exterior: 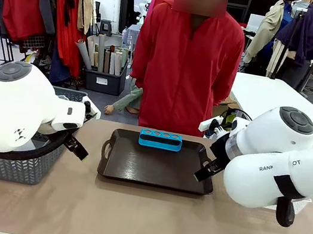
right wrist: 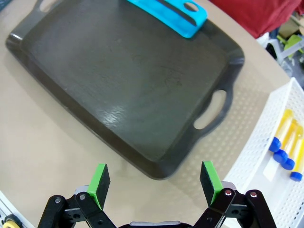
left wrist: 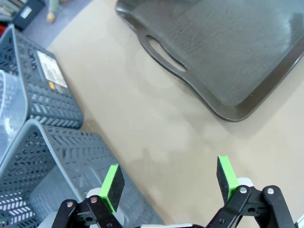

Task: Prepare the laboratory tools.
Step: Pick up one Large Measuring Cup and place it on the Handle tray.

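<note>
Several orange-yellow tubes with blue caps (right wrist: 286, 145) lie in a white mesh basket (right wrist: 251, 183) to the right of the dark tray. My right gripper (right wrist: 154, 178) hangs open above the table just off the tray's near right corner, nothing between its green pads (right wrist: 99, 179); in the front view it (exterior: 205, 154) is at the tray's right handle. My left gripper (left wrist: 169, 180) is open too, over the bare table between the grey basket and the tray's left handle, seen from the front (exterior: 86, 135). A clear vessel (left wrist: 8, 107) shows partly inside a grey basket.
The dark brown handled tray (exterior: 156, 168) sits mid-table with a blue tube rack (exterior: 160, 139) with empty holes at its far edge. Grey mesh baskets (exterior: 8, 166) stand at the left. A person in a red jacket (exterior: 183, 67) stands at the far side.
</note>
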`<state>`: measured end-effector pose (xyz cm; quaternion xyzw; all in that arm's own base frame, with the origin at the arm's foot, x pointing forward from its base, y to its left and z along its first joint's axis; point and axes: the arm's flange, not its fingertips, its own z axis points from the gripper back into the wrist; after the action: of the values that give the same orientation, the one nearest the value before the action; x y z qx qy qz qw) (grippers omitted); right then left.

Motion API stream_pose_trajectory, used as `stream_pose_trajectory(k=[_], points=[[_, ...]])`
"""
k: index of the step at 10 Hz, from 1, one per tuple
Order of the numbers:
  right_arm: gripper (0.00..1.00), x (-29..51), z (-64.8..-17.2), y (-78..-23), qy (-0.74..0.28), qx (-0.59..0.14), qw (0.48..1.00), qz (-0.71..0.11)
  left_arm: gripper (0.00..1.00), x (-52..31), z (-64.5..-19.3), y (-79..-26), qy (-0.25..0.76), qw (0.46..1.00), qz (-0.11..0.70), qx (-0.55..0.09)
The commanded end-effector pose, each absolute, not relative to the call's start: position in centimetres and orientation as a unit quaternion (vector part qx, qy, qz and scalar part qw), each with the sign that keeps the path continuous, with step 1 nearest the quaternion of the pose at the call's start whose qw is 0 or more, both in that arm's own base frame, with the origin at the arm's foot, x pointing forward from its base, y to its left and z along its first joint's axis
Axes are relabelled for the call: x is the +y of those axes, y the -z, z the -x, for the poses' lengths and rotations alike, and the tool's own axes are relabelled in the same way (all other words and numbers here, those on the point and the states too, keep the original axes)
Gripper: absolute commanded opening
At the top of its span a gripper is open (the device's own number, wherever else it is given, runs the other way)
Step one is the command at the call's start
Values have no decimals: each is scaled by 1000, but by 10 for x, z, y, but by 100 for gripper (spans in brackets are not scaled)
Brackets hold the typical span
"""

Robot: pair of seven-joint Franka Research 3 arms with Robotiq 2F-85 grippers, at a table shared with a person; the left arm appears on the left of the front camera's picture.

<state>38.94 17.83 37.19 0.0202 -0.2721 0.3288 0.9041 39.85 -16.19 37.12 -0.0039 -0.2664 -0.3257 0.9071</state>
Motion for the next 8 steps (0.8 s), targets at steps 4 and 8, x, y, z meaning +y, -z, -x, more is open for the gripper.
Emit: stream_pose_trajectory(k=[4, 8], points=[[100, 167, -379, -410, -396, -257, 876, -95, 100, -141, -357, -401, 425, 838, -13, -341], [100, 137, -383, -453, -396, -286, 867, -100, 100, -104, -321, -412, 480, 775, -2, -410]])
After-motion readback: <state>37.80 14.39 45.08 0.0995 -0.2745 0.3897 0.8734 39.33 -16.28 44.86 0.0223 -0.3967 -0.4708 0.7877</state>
